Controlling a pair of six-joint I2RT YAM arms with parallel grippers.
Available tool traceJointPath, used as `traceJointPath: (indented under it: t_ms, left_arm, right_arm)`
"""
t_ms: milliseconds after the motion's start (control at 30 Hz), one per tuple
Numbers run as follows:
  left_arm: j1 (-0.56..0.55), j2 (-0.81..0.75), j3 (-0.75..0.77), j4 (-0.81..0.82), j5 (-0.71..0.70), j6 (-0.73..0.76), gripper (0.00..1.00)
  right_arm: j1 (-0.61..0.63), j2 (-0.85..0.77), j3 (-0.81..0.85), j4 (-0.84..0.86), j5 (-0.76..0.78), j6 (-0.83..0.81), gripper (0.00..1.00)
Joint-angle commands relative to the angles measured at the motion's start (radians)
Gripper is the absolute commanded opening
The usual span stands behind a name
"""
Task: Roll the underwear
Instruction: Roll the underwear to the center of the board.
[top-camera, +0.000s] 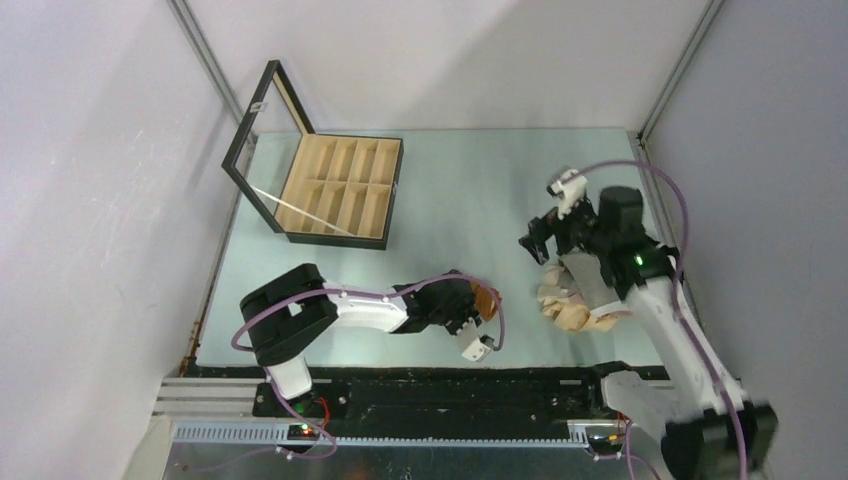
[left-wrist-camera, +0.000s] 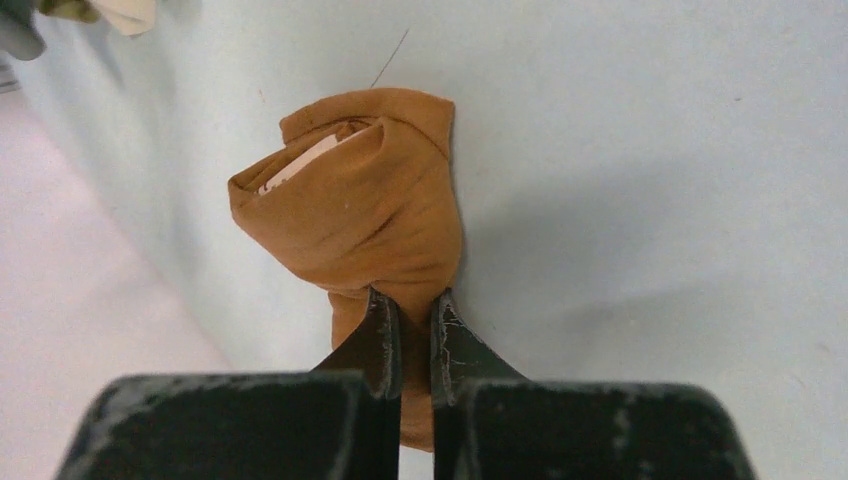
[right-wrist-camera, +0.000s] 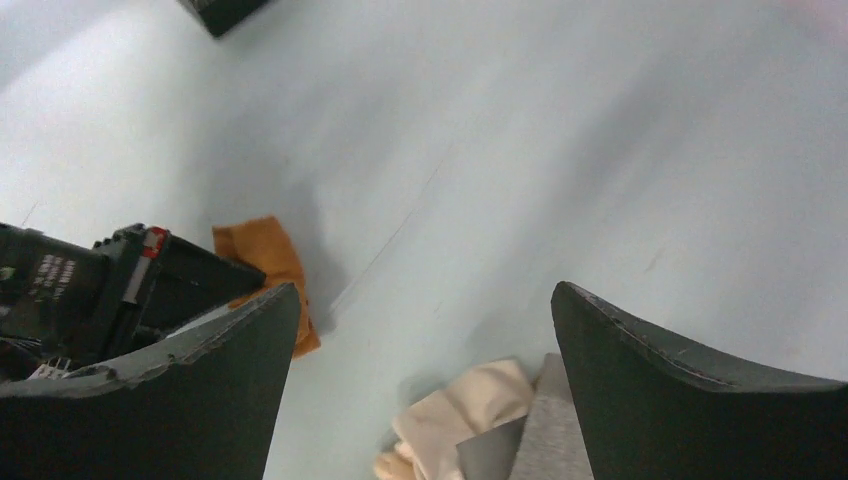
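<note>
- the box is wooden with a black frame and sits on the pale table, at its far left part in the top view.
- its lid stands open, tilted up from the box's left side.
- the box has two rows of compartments, and their bare wooden floors show. no cloth is seen in any of them.
- the rust-brown underwear lies on the table, outside the box, to the box's right and nearer the arms' bases.
- it is bunched into a loose bundle, with a pale tag showing in a fold at its top.
- the left gripper has its jaws drawn almost together, pinching the rust-brown underwear near its middle between the fingertips.
- a pile of underwear lies farther to the right of the box than the rust-brown piece, and apart from it.
- a beige piece and a grey piece show in that pile, touching each other. the right arm covers the rest of it.
- the right gripper has its jaws spread wide with nothing between them.
- it hangs above the table beside the pile, on the pile's box-ward side. it does not touch the cloth.
</note>
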Motion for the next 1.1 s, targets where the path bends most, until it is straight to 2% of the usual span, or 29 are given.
traceJointPath:
  t_ms: [0, 67, 133, 200, 367, 467, 600, 667, 867, 1067]
  left_arm:
    - [0.025, 0.022, 0.082, -0.652, 0.146, -0.078, 0.00]
    - [0.069, 0.056, 0.170, -0.803, 0.303, -0.133, 0.00]
    - [0.101, 0.158, 0.270, -0.919, 0.412, -0.212, 0.00]
    - [0.131, 0.231, 0.357, -0.961, 0.512, -0.322, 0.00]
    - [0.187, 0.308, 0.438, -0.884, 0.651, -0.544, 0.00]
    - [0.223, 0.358, 0.467, -0.868, 0.687, -0.623, 0.00]
    - [0.250, 0.390, 0.471, -0.840, 0.716, -0.680, 0.00]
    - [0.252, 0.396, 0.472, -0.835, 0.721, -0.696, 0.00]
    - [0.255, 0.424, 0.503, -0.871, 0.729, -0.704, 0.01]
    - [0.268, 0.450, 0.535, -0.888, 0.730, -0.714, 0.01]
  right_arm:
    - [0.029, -0.206, -0.127, 0.139, 0.110, -0.032, 0.99]
    - [0.054, -0.277, -0.132, 0.020, 0.125, -0.081, 1.00]
    - [0.081, -0.354, -0.150, -0.098, 0.121, -0.159, 0.98]
    - [0.109, -0.442, -0.184, -0.195, 0.124, -0.206, 0.94]
    - [0.208, -0.629, -0.256, -0.448, 0.055, -0.413, 0.80]
    - [0.305, -0.661, -0.308, -0.470, 0.078, -0.518, 0.76]
    - [0.540, -0.594, -0.406, -0.302, 0.254, -0.553, 0.77]
    - [0.598, -0.540, -0.456, -0.182, 0.305, -0.593, 0.79]
    - [0.649, -0.294, -0.521, 0.211, 0.345, -0.635, 0.82]
    - [0.655, -0.133, -0.518, 0.384, 0.322, -0.699, 0.81]
